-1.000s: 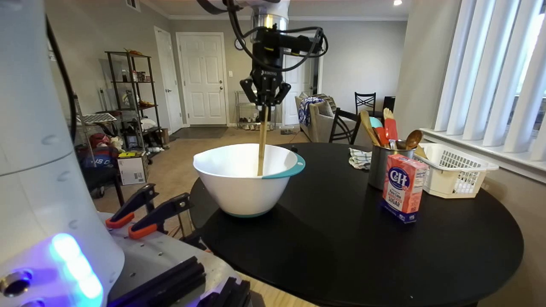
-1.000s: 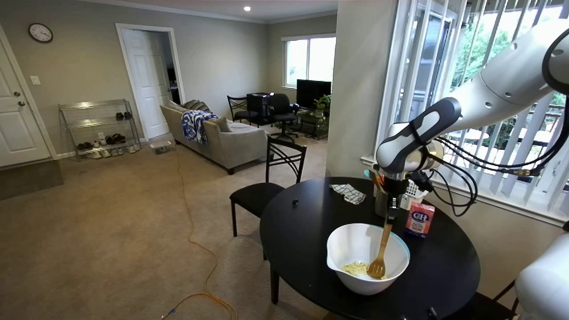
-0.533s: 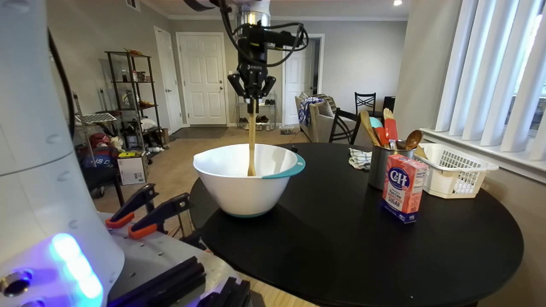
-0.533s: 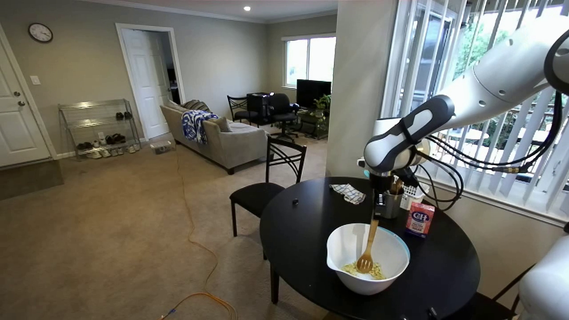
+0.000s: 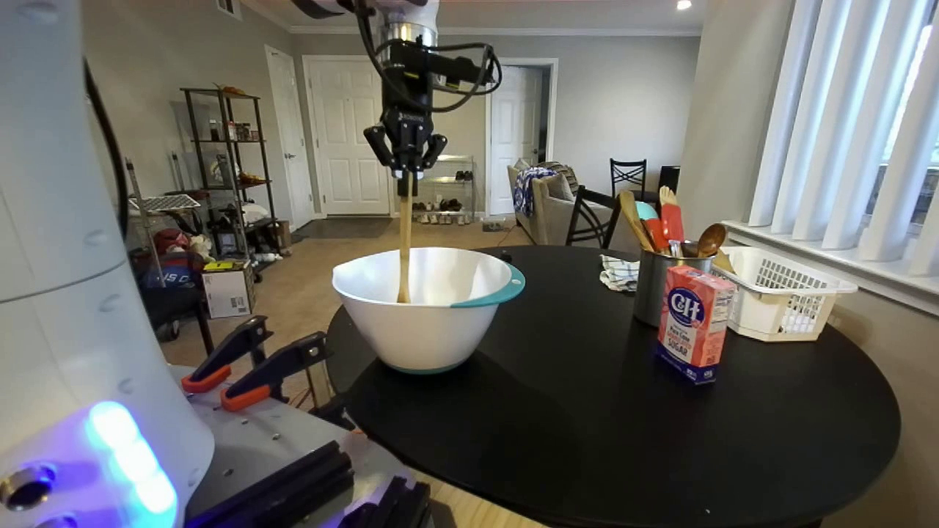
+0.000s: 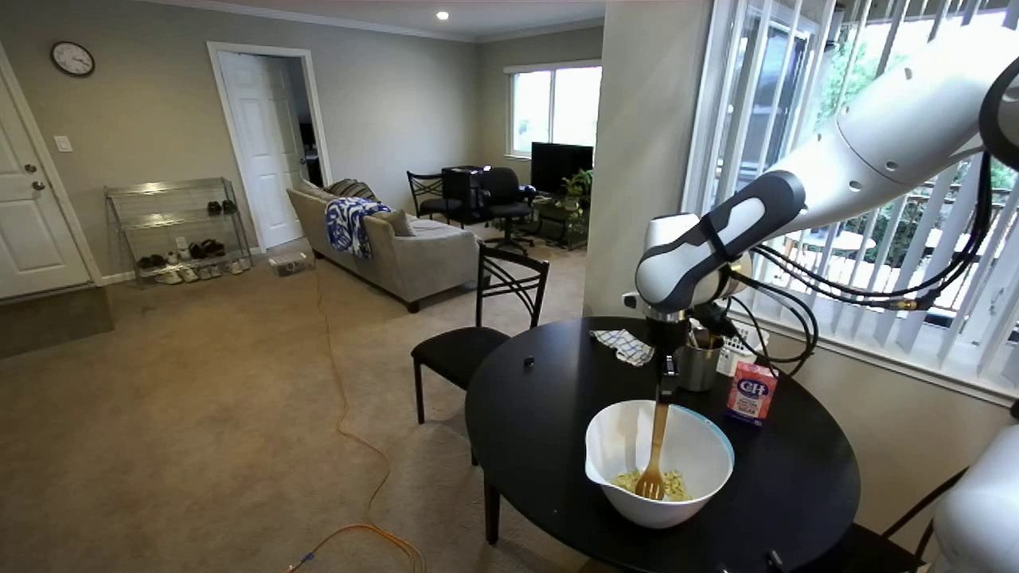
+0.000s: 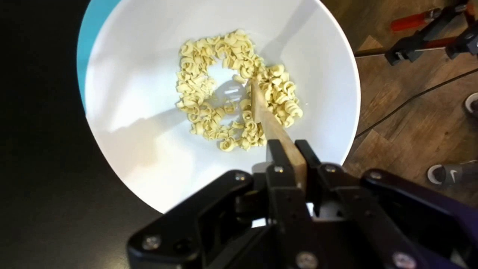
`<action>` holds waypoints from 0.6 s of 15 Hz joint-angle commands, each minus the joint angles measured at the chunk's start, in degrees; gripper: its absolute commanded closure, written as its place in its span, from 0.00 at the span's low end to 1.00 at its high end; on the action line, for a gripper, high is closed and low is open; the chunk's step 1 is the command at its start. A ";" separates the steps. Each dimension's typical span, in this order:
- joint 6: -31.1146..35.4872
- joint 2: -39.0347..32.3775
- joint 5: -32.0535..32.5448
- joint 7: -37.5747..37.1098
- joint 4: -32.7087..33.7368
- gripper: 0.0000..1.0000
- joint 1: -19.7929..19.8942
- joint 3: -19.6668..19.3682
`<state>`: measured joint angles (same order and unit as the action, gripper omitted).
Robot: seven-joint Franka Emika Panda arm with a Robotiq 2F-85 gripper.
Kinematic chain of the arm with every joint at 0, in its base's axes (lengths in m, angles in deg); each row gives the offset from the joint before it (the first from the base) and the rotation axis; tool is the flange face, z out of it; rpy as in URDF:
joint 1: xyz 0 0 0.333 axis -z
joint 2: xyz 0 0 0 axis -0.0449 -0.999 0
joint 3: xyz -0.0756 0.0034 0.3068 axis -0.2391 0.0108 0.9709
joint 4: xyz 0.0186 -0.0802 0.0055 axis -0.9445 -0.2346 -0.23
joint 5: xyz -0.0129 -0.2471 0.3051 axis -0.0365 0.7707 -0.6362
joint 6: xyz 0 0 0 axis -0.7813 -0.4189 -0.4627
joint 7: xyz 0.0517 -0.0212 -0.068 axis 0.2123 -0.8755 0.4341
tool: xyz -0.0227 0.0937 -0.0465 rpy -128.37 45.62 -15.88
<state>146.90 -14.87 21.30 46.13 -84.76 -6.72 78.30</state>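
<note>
Since a second ago, the Robotiq gripper (image 5: 406, 185) and the slotted wooden spatula (image 6: 657, 446) in it have shifted leftward in both exterior views, while the white mixing bowl (image 5: 422, 334) has stayed where it was. The gripper is clamped on the spatula's handle: in the wrist view its jaws come in from the bottom of the frame, one on either side of the wood. The spatula stands close to upright, slightly tilted, its slotted head down inside the bowl among short pieces of spiral pasta (image 7: 196, 93). In the wrist view the pasta forms a rough ring around the upper middle of the frame, bare white bowl floor showing inside it, and the spatula reaches into the ring's right side. The bowl, teal along part of its rim, sits on the round black table (image 6: 541, 406) at the lower right of an exterior view. At the right of the frame in an exterior view, a C&H sugar box (image 5: 695, 323) stands upright on the table, well apart from the bowl; behind it are a metal utensil holder (image 5: 649, 286) with kitchen utensils (image 5: 671, 218) in it and a white plastic basket (image 5: 763, 315). A checkered cloth (image 6: 625, 347) lies near the table's upper edge, and two orange-tipped clamps (image 5: 290, 361) show at the lower left of an exterior view.
</note>
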 commanded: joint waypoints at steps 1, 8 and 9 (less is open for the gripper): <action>-3.60 0.07 -2.39 3.60 1.27 0.97 -1.09 1.36; -0.77 -0.64 -1.07 5.32 3.69 0.97 -2.80 3.07; -0.46 -0.54 0.20 4.52 3.95 0.97 -2.98 3.15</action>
<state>145.27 -15.20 19.32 50.31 -81.74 -9.39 81.06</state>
